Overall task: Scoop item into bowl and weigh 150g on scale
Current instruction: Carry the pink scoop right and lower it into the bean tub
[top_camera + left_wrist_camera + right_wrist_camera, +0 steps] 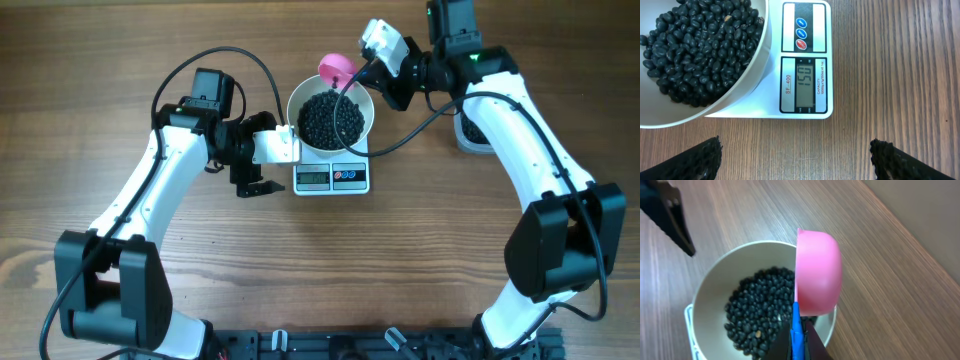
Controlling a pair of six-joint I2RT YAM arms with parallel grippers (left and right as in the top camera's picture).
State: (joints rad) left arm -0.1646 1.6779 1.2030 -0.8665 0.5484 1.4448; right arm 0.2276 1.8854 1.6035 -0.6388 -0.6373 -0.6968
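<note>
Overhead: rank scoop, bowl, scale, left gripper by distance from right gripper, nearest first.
1. Pink scoop, held by the right gripper.
2. Bowl, next to the scoop.
3. Scale, front edge showing past the bowl.
4. Left gripper, beyond the scale's left side.

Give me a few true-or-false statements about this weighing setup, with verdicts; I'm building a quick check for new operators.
1. The bowl sits on the scale. True.
2. The left gripper is clamped on the bowl's rim. False: its jaws stand open and empty over the table beside the scale.
3. The right gripper holds the pink scoop by its blue handle. True.
4. The bowl is empty. False: it holds a heap of black beans.
5. The scale's display is blank. False: it shows digits that appear to read 150.
</note>
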